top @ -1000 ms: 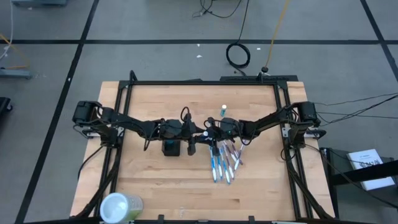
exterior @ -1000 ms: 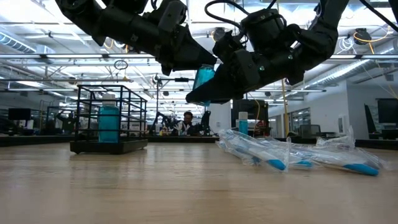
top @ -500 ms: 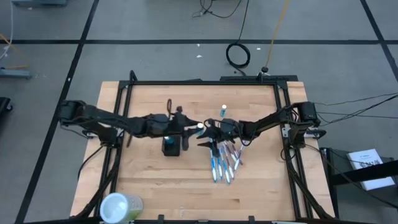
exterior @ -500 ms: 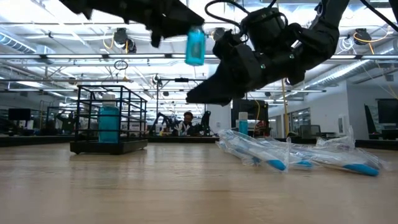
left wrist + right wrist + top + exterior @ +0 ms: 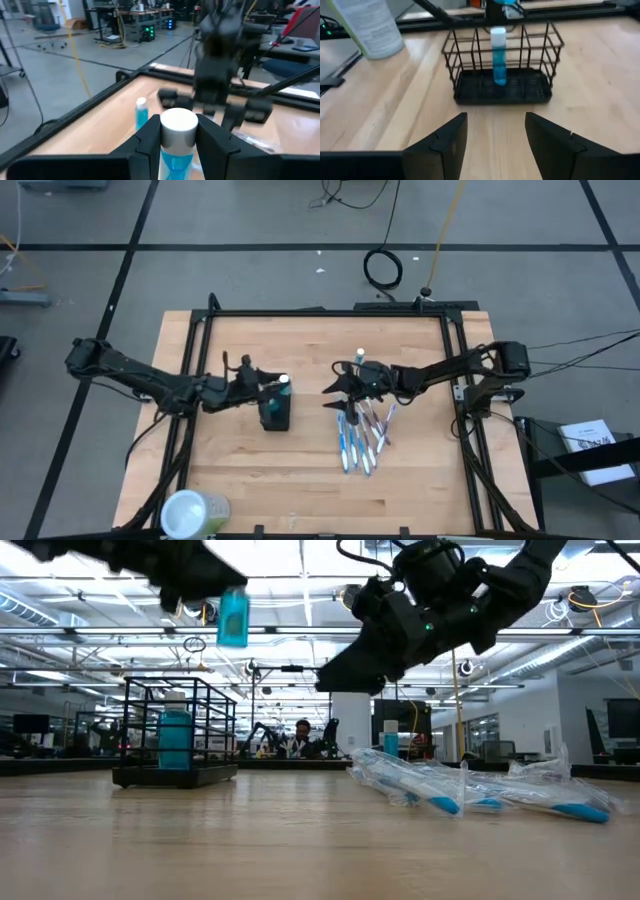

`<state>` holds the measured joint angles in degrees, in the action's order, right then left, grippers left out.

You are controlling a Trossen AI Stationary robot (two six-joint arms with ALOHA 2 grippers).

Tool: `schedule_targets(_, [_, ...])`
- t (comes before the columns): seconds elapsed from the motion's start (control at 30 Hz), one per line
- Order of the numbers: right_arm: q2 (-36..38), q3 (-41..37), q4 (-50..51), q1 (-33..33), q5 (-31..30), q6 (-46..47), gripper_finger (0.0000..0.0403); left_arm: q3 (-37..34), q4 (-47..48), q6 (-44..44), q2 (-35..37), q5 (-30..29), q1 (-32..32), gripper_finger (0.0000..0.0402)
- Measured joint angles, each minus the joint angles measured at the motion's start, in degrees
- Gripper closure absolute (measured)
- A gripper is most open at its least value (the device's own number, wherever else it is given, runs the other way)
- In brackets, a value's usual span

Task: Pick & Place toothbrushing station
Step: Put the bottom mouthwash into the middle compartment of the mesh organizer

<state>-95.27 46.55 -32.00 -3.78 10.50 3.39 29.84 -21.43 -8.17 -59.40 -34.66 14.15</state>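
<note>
Spreading across the frame, the wooden tabletop [image 5: 240, 470] carries a black wire holder [image 5: 175, 732] near its middle, standing upright with one blue tube [image 5: 498, 56] on end inside it, white cap up. A pale-green round container [image 5: 190, 511] sits at the near left corner, well apart. Packaged toothbrushes [image 5: 360, 438] lie flat beside the holder, long axes running front to back. Above the holder, the left gripper [image 5: 178, 142] has its jaws closed on a second blue tube [image 5: 233, 617] — held upright, clear of the wire. The right gripper [image 5: 495, 130] hovers over the toothbrushes, jaws spread — empty.
</note>
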Motion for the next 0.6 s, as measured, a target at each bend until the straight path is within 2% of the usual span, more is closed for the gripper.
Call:
schedule_targets(0.23, [3.6,-0.7,1.4,0.0,-0.2,0.3,0.0212,-10.1,-9.1,-3.5,0.3,-4.1,1.7,0.0303])
schedule_targets(0.6, [3.6,-0.6,1.9,0.0,-0.3,0.0,0.0215,-13.9,-9.8,-9.6,0.2,-4.9,2.4,0.0303])
